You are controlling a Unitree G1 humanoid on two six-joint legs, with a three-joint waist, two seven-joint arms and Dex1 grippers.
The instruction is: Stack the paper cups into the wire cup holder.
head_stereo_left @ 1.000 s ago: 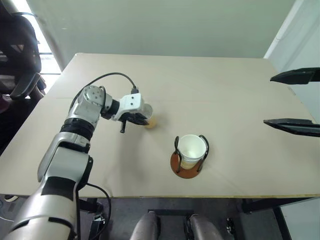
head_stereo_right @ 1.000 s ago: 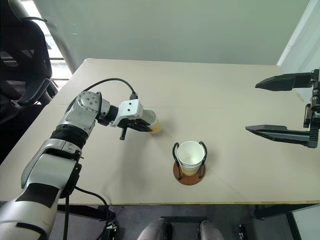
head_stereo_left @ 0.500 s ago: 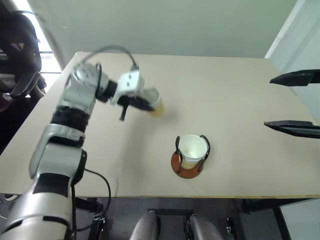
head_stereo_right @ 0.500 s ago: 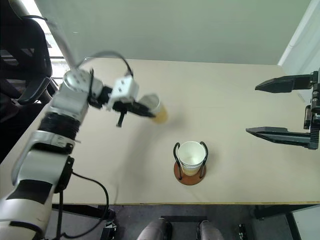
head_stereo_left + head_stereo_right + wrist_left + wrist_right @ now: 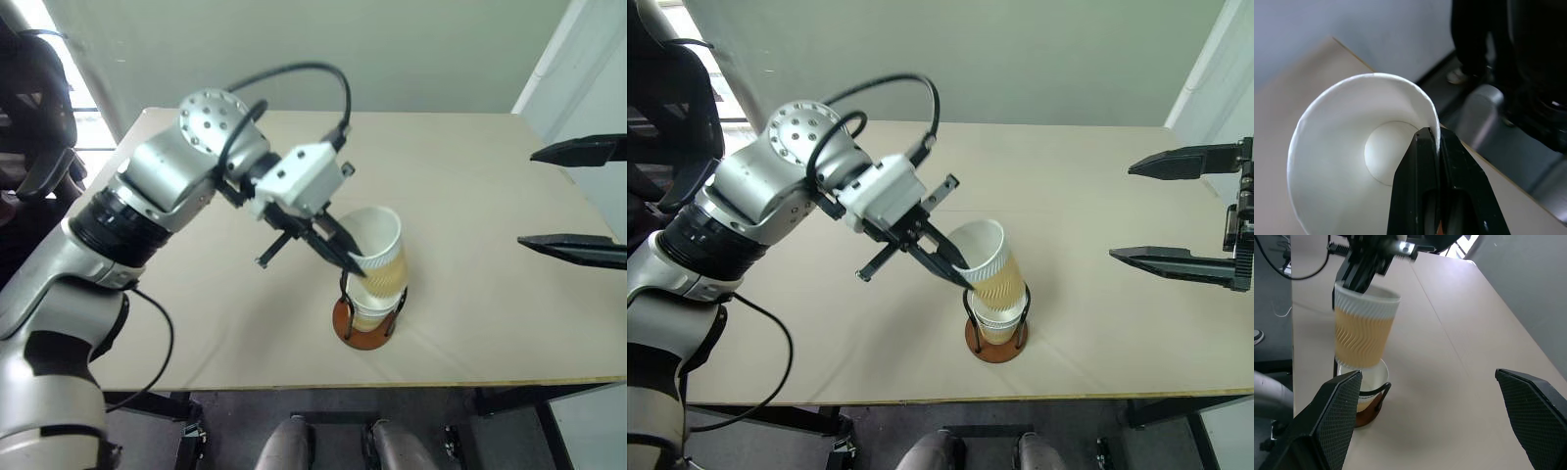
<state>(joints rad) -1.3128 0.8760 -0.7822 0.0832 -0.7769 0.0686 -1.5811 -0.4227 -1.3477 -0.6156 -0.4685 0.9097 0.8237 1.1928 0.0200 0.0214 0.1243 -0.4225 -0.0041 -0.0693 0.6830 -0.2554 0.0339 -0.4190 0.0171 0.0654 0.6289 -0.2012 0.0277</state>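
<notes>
While the smooth beige table [image 5: 470, 176] spreads wide, the left gripper [image 5: 355, 266] pinches the rim of a ribbed, tapered tan cup [image 5: 380, 253], tilted just above another cup [image 5: 1000, 321] in the wire holder [image 5: 996, 347]; the right gripper [image 5: 1176, 213] gapes apart.

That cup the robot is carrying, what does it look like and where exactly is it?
The carried paper cup is tapered, white at rim and inside, with a wavy ribbed tan wall. It looks empty. The left end effector pinches its rim, one black finger inside, one outside. It hangs tilted, its base at or just inside the mouth of another cup that sits in the wire cup holder near the table's front edge.
</notes>
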